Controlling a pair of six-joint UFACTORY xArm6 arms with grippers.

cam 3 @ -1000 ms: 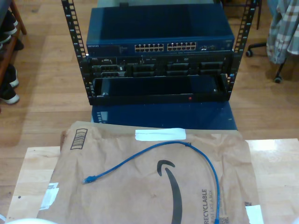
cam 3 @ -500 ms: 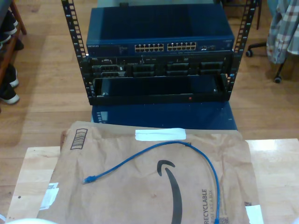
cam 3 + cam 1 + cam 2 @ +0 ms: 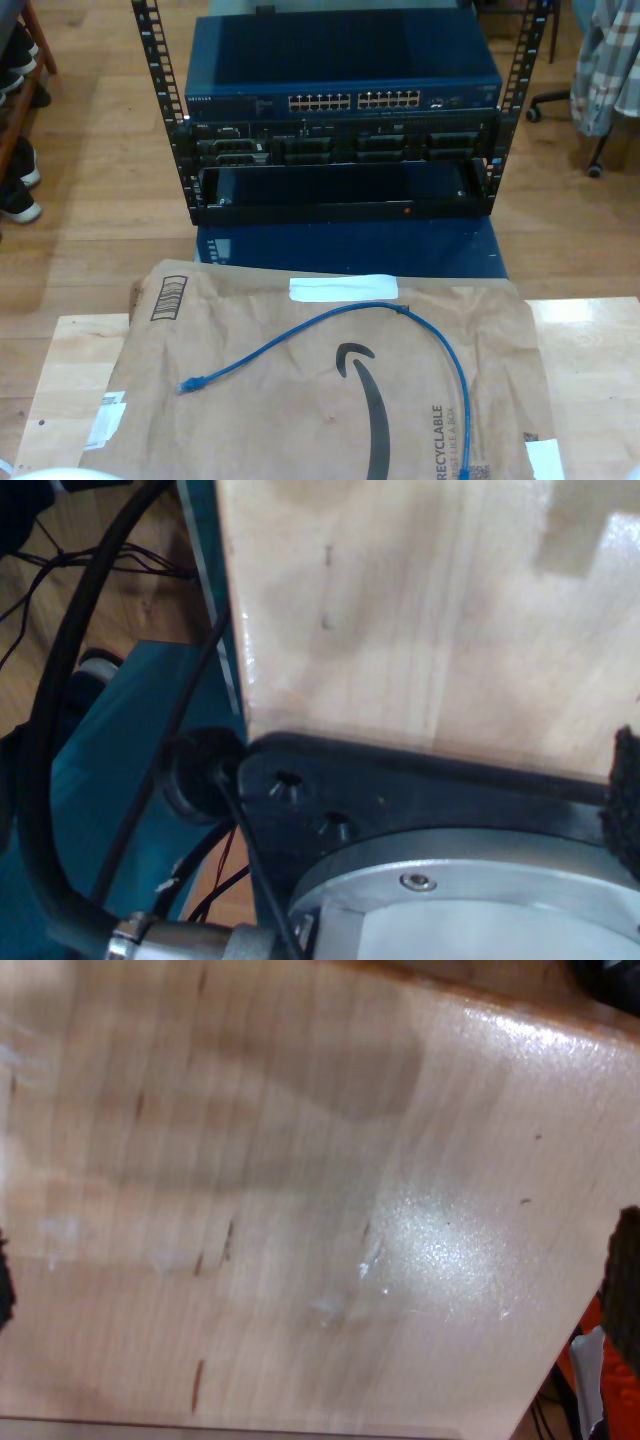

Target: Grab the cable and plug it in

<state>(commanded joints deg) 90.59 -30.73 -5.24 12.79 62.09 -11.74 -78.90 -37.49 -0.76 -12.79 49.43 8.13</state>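
Note:
The bright-blue cable (image 3: 330, 318) lies in a loose arc on a brown paper mailer (image 3: 300, 420) on the wooden table (image 3: 70, 370). One plug end (image 3: 188, 385) rests toward the exterior view's left. The other end (image 3: 466, 470) runs to the bottom edge of that view. Behind the table stands a rack with a blue network switch (image 3: 240, 60) and its row of ports (image 3: 355, 101). My second gripper (image 3: 315, 1285) hovers over bare wood, its dark fingertips (image 3: 626, 1280) far apart with nothing between them. A single dark fingertip (image 3: 626, 780) of my first gripper shows over the table.
The rack's black uprights (image 3: 155, 90) frame the switch, black server units (image 3: 340, 145) and an empty shelf (image 3: 330, 190). A black arm base plate (image 3: 400, 790) and thick black robot cable (image 3: 45, 780) sit by the table edge. Shoes (image 3: 18, 190) and an office chair (image 3: 590, 110) stand on the floor.

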